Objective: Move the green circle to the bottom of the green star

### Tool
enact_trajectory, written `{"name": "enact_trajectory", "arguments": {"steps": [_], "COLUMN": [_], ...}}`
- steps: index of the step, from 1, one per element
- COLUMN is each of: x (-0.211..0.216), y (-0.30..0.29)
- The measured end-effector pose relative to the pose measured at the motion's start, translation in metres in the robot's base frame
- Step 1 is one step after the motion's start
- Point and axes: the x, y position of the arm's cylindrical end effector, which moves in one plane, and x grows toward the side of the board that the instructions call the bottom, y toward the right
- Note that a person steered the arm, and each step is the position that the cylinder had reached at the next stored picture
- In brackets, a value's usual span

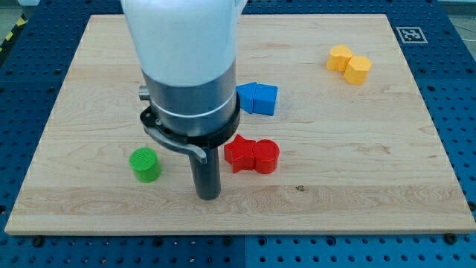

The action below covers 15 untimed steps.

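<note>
1. Green circle (145,164) is located on the wooden board (357,164), toward the view's lower left, lying flat and apart from every other block.
2. My tip (207,196) is positioned just to the view's right of the green circle, slightly lower in the view, with a bare gap of board seen between the two.
3. No gripper is fitted: the arm is terminated by a plain dark rod, and nothing is held or touched by it.
4. A red pair, a star-like block (239,154) and a round block (265,157), is set touching side by side, just to the view's right of the rod.
5. Two blue blocks (257,98) are placed together near the board's centre, partly hidden behind the arm's housing (186,67).
6. Two yellow blocks (349,65) are grouped touching at the view's upper right.
7. The green star cannot be located; much of the upper-left board is covered by the housing.
</note>
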Motion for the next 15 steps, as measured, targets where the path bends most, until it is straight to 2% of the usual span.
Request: {"name": "enact_trajectory", "arguments": {"steps": [4,10,12,15], "x": [0.005,-0.009,-0.030,-0.021], "y": [-0.050,-0.062,-0.064,-0.078]}}
